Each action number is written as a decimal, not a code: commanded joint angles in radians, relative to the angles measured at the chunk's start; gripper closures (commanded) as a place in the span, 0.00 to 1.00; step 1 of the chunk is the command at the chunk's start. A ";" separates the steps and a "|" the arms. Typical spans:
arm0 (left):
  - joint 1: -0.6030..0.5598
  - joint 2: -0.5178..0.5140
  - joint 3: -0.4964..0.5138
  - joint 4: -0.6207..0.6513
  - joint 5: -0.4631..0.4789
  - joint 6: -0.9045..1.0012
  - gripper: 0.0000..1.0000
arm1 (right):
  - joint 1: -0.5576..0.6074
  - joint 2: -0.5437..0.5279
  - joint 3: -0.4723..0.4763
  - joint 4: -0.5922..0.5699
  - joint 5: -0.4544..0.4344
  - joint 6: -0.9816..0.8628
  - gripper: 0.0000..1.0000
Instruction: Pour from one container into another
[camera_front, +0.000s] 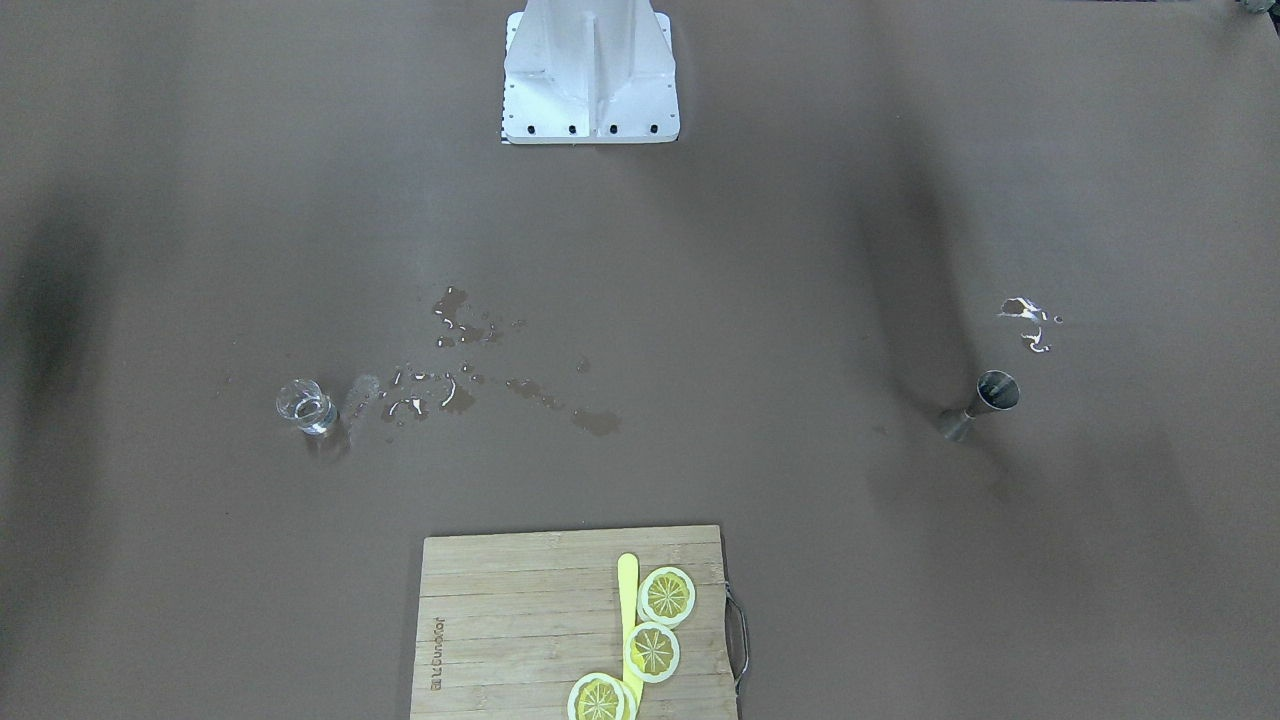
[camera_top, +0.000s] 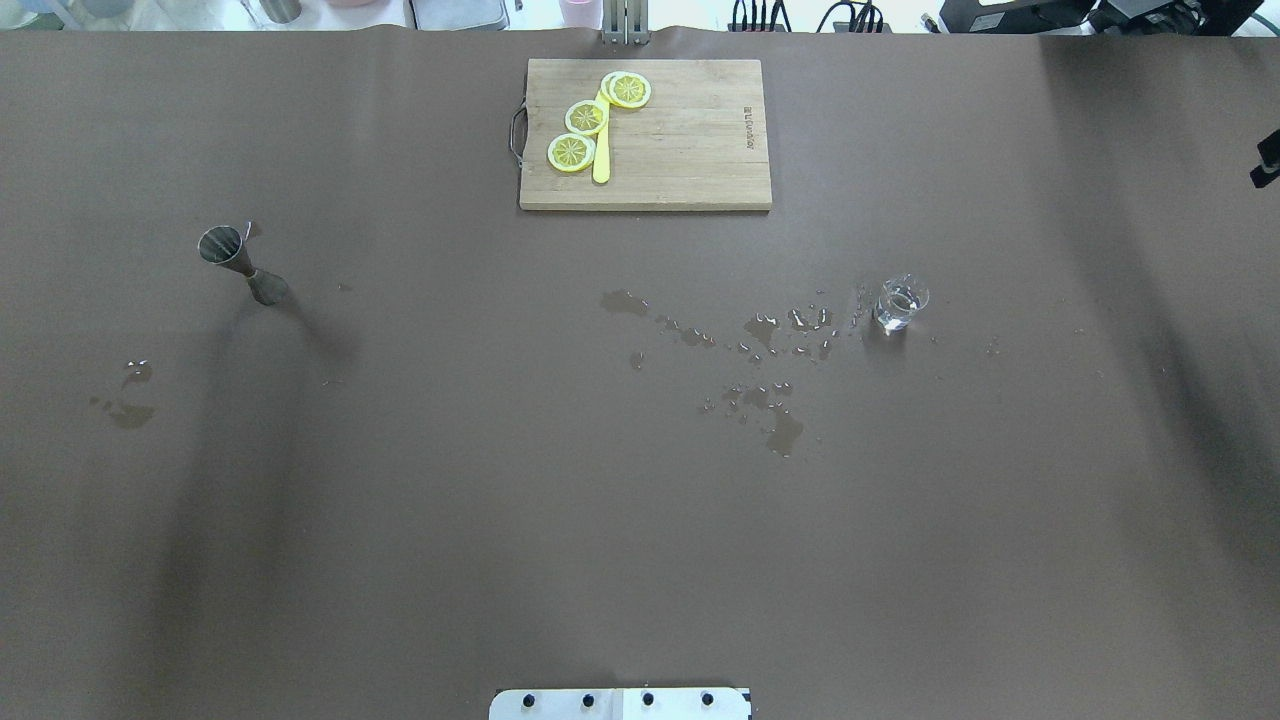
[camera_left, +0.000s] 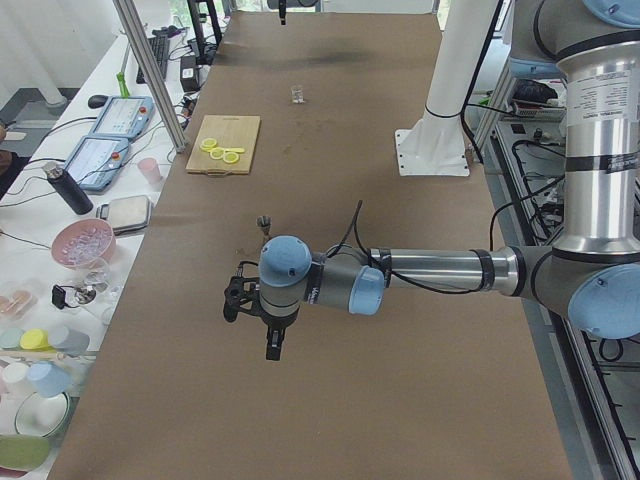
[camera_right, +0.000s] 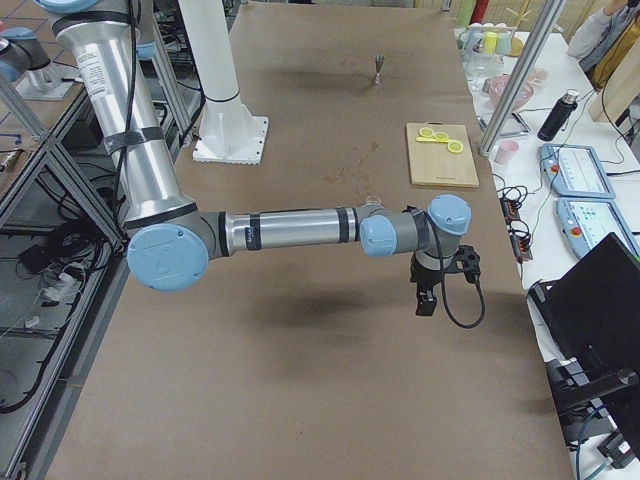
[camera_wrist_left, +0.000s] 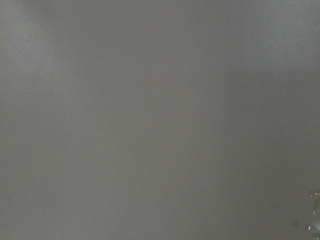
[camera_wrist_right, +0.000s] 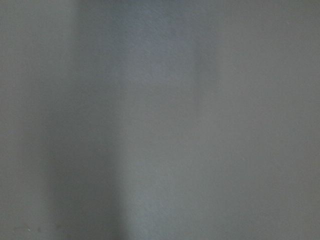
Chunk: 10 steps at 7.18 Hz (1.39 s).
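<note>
Exterior left and exterior right views show the left fingers (camera_left: 273, 345) and right fingers (camera_right: 424, 301) hanging over the bare worktop (camera_top: 500, 520), holding nothing, their opening impossible to tell, while the metal jigger (camera_top: 243, 262) and clear glass (camera_top: 901, 303) stand upright, well apart.

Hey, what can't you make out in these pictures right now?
Left tool: exact gap unclear, only the left side view shows it, small.
Right tool: same, only the right side view and the top edge of the left one.
Jigger: its fill, too small and dark overhead.
Glass: fill level, too small.
Wrist views: blurred table only.
</note>
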 joint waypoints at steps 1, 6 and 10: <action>-0.001 0.000 -0.003 0.008 0.005 0.008 0.01 | 0.060 -0.162 0.134 -0.004 0.013 0.006 0.00; -0.003 0.000 -0.006 0.008 0.005 0.009 0.01 | 0.120 -0.365 0.301 -0.002 0.024 0.006 0.00; -0.003 0.000 -0.004 0.008 0.007 0.009 0.01 | 0.120 -0.363 0.302 0.005 0.027 -0.002 0.00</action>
